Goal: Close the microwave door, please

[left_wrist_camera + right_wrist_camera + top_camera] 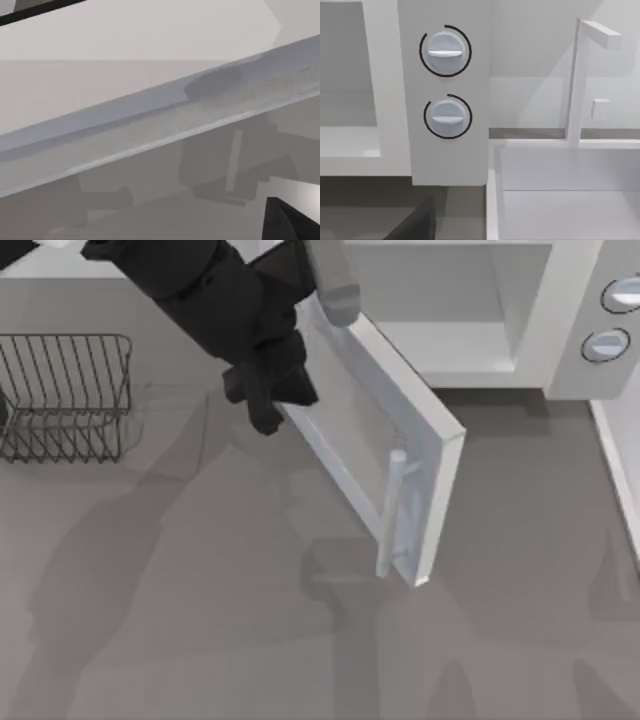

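Note:
The white microwave stands at the back right, its pale cavity showing. The microwave door stands partly open, slanting from its hinge at the back toward the table's middle, with the pale bar handle near its free end. My left gripper is on the door's left side, against its outer face nearer the hinge. In the left wrist view the door's edge runs across very close. The right wrist view faces the two round knobs; a dark part of my right gripper shows low in it.
A dark wire rack sits at the table's left. A white basin with a tall white tap stands right of the microwave; its rim runs along the table's right edge. Bare grey tabletop lies in front.

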